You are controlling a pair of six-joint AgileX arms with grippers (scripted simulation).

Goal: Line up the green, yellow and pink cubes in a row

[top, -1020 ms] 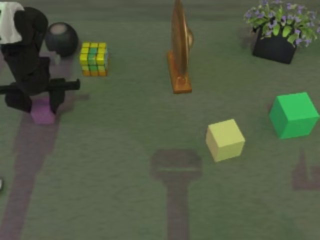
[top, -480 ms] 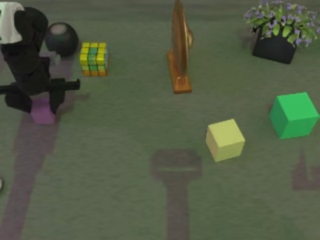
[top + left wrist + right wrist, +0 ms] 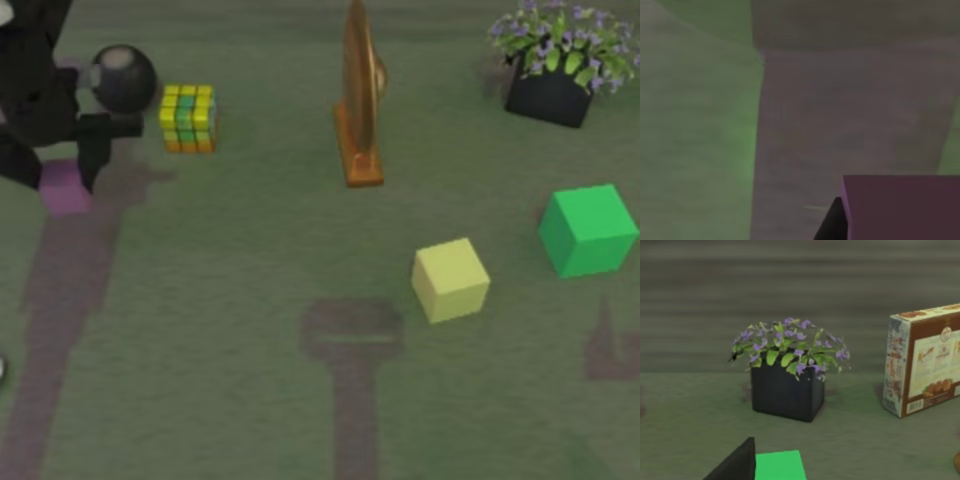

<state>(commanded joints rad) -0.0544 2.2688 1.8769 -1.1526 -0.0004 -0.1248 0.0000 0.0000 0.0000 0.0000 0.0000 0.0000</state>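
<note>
One gripper is at work: the left gripper [image 3: 62, 178] hangs at the far left of the desk [image 3: 250, 250], its two dark fingers [image 3: 92, 160] clamped on the pink cube [image 3: 64, 190], which sits between them just beside a dark sphere [image 3: 123, 78]. From the left wrist view the pink cube [image 3: 902, 207] fills the corner close under the camera, with one black finger [image 3: 831, 222] against its side and shadowed green desk beyond. To the right of the sphere stands a gridded yellow, green and orange puzzle cube [image 3: 187, 118]. Near the middle at the back stands an upright bronze-coloured ornament on a base [image 3: 359, 95]. Well apart from the gripper, on the right half of the desk, lies the yellow cube [image 3: 450, 279], and further right the green cube [image 3: 588, 229], the two apart from each other. Behind the green cube is a black pot of purple flowers [image 3: 560, 60]. The right wrist view shows that flower pot [image 3: 787, 372], a printed food box [image 3: 922, 365] beside it and the green cube's top [image 3: 780, 466]; whether the right gripper is apart or together I cannot tell.
</note>
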